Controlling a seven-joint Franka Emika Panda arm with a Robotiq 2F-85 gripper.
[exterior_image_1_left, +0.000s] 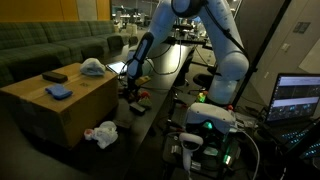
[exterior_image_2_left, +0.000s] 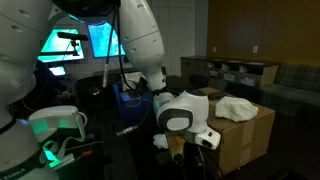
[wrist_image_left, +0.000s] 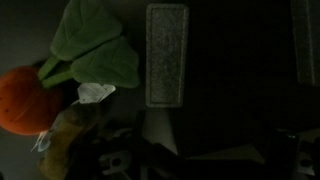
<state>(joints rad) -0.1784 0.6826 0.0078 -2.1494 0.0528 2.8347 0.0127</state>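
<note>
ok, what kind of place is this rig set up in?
Probably an office lounge or lab corner, dimly lit. A long sofa runs behind a cardboard box that serves as a table, and there are lit monitors and an open laptop near the arm.

Dim room, green sofa (exterior_image_1_left: 45, 45)

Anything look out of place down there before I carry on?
A white cloth lies crumpled on the floor beside the box, while a blue cloth and a white one sit on top of it. In the wrist view a plush carrot lies beside the open gripper, not gripped.
</note>
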